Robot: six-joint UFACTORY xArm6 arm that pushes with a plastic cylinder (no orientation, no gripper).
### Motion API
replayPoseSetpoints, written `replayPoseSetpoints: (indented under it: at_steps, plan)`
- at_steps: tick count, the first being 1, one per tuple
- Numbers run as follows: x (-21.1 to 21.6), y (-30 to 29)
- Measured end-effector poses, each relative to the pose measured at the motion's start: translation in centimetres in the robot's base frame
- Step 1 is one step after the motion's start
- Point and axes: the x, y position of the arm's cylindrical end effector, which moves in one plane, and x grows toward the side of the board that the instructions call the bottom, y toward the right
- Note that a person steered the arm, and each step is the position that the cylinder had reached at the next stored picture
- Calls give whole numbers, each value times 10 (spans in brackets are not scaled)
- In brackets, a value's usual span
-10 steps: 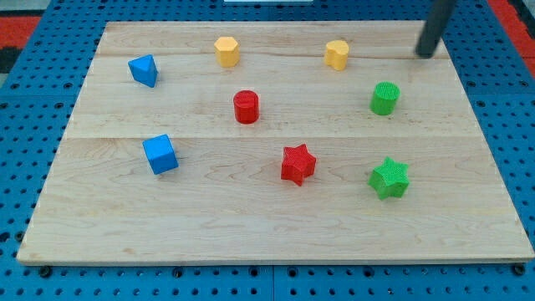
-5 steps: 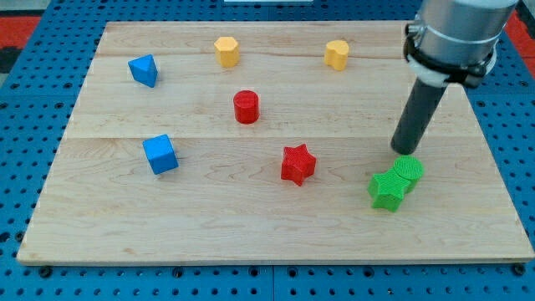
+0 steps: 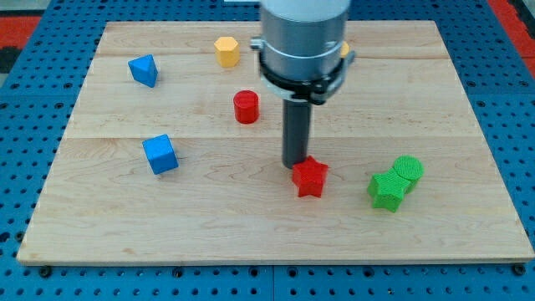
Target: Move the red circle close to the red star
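The red circle (image 3: 246,107) stands on the wooden board (image 3: 125,209), left of centre in the upper half. The red star (image 3: 309,177) lies lower and to the right of it, near the board's middle. My tip (image 3: 293,164) rests on the board, touching the red star's upper left edge. The rod and the arm's grey body rise above it and hide part of the board's top centre. The tip is well below and to the right of the red circle.
A green star (image 3: 386,191) and a green cylinder (image 3: 409,171) touch each other at the right. A blue cube (image 3: 160,154) and a blue triangular block (image 3: 144,70) sit at the left. A yellow hexagon block (image 3: 226,51) is at the top; another yellow block (image 3: 343,49) is mostly hidden behind the arm.
My tip swept from the top right down onto the green cylinder, pushing it against the green star, then moved left to the red star, which shifted slightly right and down.
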Motion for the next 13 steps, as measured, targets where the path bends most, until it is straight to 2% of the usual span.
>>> replayPoseSetpoints:
  at_steps: [2,4,5,7,8,10,11,12,13]
  plan:
    - [4,-31]
    - [25,14]
    - [-24,3]
    - [-72,12]
    - [-112,24]
    - [-128,-37]
    - [-133,-31]
    - [-132,-81]
    - [-113,-93]
